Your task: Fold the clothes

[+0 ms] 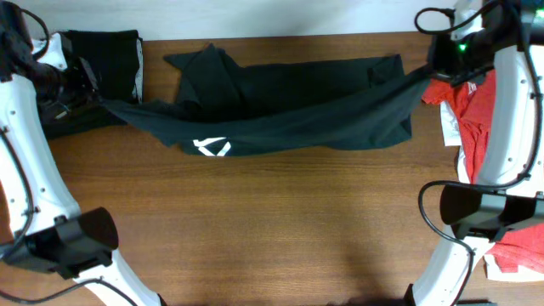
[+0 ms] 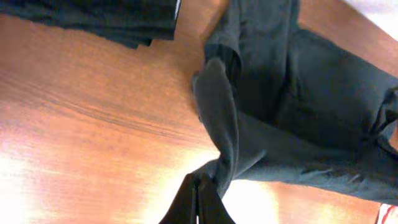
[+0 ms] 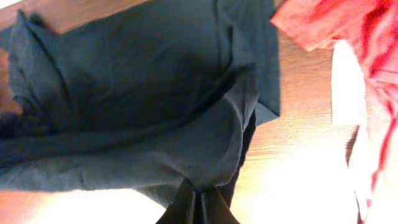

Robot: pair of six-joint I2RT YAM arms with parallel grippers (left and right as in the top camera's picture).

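We hold the soft, limp T-shirt (image 1: 289,119) by its nine and three o'clock edges, both jaws clenched on cloth.

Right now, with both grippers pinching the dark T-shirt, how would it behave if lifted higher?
Probably floppy: the dark T-shirt sags between the left gripper and right gripper. Likely light: two small pinches carry it. It may drag, as much lies bunched on the table.

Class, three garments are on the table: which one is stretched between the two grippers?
The charcoal T-shirt with white print, mid-table; the black folded garment at left and the red shirt at right lie ungripped.
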